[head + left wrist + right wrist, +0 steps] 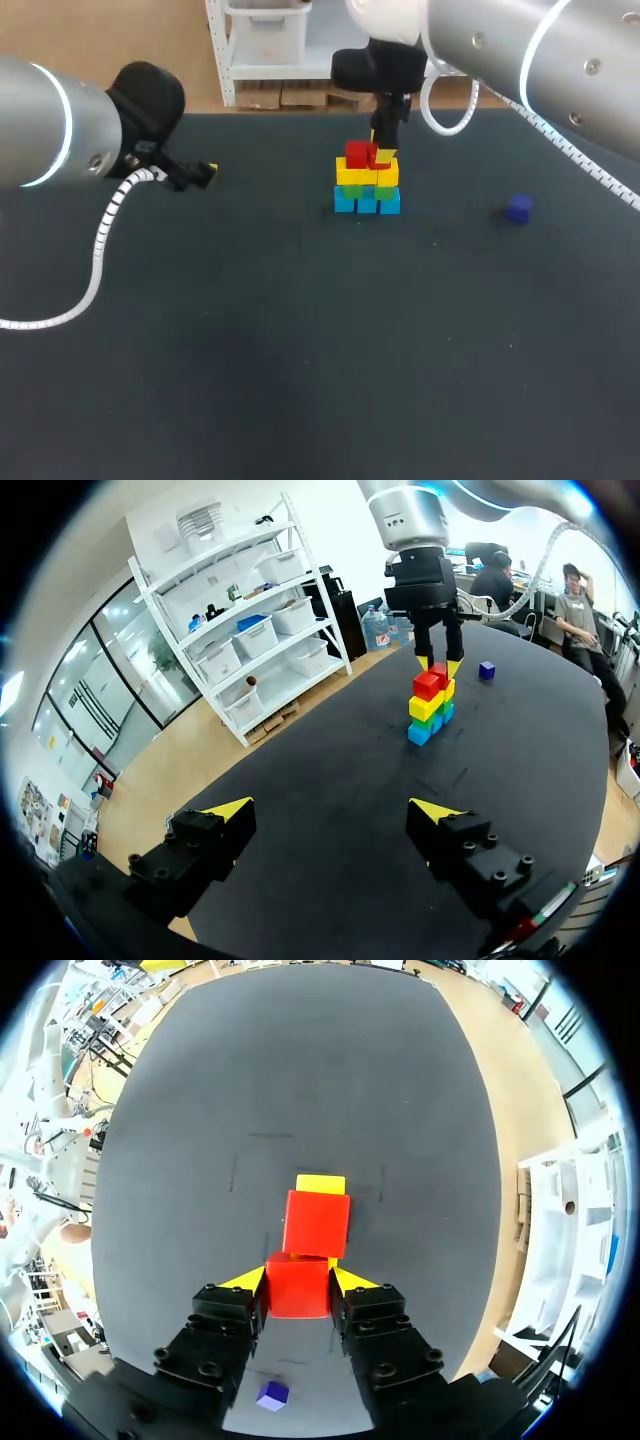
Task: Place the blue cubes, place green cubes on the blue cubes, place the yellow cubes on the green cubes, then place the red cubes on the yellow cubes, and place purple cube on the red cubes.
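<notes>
A pyramid-like stack (366,180) stands mid-table at the back: blue cubes (366,202) at the bottom, green cubes (365,189) on them, then yellow cubes (354,174). One red cube (357,153) rests on the yellow layer. Beside it a second red cube (298,1287) sits on that layer, and my right gripper (298,1280) is shut on it from above. The purple cube (518,208) lies alone on the table to the right of the stack. My left gripper (340,815) hangs open and empty far to the left, with the stack (430,705) well ahead of it.
The dark table (300,340) is bare in front of the stack and on its left. My right arm (520,50) comes in over the back right corner, above the purple cube (486,669).
</notes>
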Controlling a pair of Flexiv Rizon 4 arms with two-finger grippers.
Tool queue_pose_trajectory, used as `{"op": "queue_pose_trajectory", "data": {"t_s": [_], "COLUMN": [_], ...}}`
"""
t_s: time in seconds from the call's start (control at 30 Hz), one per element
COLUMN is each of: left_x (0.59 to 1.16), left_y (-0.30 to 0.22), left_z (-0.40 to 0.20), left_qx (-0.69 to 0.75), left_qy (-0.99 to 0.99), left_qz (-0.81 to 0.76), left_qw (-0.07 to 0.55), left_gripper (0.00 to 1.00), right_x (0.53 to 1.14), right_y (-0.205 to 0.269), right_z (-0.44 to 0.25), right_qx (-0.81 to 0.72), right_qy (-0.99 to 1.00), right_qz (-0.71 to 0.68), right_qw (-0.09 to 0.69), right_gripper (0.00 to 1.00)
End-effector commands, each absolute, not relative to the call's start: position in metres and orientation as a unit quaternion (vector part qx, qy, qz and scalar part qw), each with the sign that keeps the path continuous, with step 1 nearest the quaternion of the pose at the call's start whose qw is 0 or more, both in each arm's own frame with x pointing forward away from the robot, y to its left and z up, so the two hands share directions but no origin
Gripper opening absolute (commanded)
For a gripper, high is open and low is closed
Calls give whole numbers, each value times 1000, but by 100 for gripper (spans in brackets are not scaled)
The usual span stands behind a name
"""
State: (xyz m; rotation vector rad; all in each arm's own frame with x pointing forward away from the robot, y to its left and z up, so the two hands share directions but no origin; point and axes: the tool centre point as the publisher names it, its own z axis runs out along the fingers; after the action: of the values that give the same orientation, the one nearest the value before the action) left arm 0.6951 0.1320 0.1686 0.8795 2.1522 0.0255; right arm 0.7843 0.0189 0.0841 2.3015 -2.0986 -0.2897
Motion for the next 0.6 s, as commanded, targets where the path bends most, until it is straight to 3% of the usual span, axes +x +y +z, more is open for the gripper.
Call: {"op": "queue_pose_trajectory", "data": {"t_s": [0.03,0.2,0.6], "left_x": [695,695,695], "left_y": [133,133,133], "left_z": [168,168,168], "left_qx": [348,348,348], "left_qy": [849,849,849], "left_qz": [9,9,9], "left_qw": [397,397,397], "left_gripper": [100,100,100], "right_x": [788,789,791], "right_y": [19,19,19], "right_z": [86,86,86], "right_qx": [736,734,731], "right_qy": [-670,-672,-676], "right_qz": [-97,-97,-89], "right_qw": [8,5,-2], "right_gripper": [42,49,38]}}
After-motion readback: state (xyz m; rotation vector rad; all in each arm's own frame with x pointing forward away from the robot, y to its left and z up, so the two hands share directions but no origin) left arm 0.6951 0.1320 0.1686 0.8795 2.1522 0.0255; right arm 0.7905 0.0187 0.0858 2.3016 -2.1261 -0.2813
